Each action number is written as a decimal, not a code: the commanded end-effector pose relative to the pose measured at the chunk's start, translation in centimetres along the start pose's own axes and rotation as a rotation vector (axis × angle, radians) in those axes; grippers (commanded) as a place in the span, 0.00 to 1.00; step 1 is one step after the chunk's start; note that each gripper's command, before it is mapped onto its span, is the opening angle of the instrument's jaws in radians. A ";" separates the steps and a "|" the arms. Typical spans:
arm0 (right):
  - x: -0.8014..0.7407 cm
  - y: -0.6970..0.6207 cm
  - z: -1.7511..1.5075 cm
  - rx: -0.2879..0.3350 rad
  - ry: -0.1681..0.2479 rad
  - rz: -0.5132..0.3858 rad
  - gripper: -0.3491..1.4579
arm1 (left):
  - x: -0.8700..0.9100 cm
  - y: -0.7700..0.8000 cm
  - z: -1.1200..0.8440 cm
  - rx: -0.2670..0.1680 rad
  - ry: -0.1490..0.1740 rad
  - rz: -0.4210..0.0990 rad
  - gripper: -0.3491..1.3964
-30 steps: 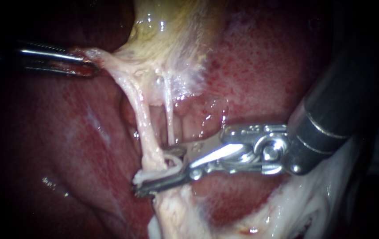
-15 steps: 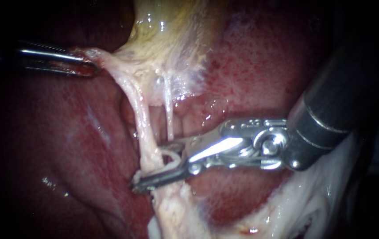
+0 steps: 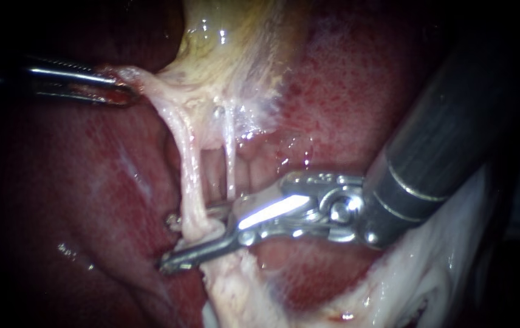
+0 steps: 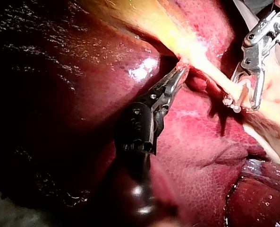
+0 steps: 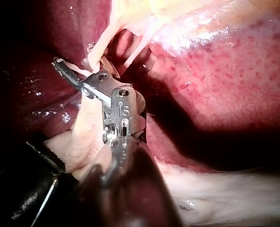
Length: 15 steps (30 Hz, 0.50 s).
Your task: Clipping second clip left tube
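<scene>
Right silver metal instrument [image 3: 192, 240], entering from the right edge, had its jaws open around the pale stringy left tube [image 3: 190, 173] at lower centre. Both jaws looked to be touching it. Left dark slender instrument [image 3: 121, 92], upper left, was clamped on pale tissue [image 3: 150, 82]. Risks: tube bunched, so the clipping could skew. The thin right tube [image 3: 231, 164] just beside could get nipped.
</scene>
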 end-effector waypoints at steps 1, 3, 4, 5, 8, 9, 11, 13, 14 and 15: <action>0.00 0.01 0.01 0.008 0.008 0.000 0.46 | 0.00 0.00 0.00 0.000 0.000 0.000 0.00; 0.01 0.03 0.03 0.025 0.025 0.003 0.46 | 0.00 0.00 0.00 0.000 0.000 0.000 0.00; 0.01 0.04 0.04 0.028 0.034 0.008 0.46 | 0.00 0.00 0.00 0.000 0.000 0.000 0.00; 0.01 0.04 0.04 0.031 0.039 0.008 0.46 | 0.00 0.00 0.01 0.000 0.000 0.000 0.00; 0.02 0.04 0.04 0.035 0.046 0.008 0.46 | 0.01 0.00 0.01 0.001 0.000 0.000 0.00; 0.02 0.04 0.04 0.037 0.049 0.008 0.46 | 0.01 0.00 0.01 0.001 0.000 0.000 0.00; 0.02 0.04 0.04 0.042 0.056 0.019 0.46 | 0.01 0.00 0.01 0.001 0.000 0.000 0.00; 0.03 0.02 0.03 0.050 0.066 0.025 0.46 | 0.01 0.00 0.01 0.001 0.000 0.000 0.00; 0.04 0.00 0.03 0.052 0.068 0.031 0.46 | 0.01 0.00 0.01 0.001 0.000 0.000 0.00; 0.04 -0.03 0.03 0.059 0.075 0.037 0.46 | 0.00 0.00 0.01 0.001 0.000 0.000 0.00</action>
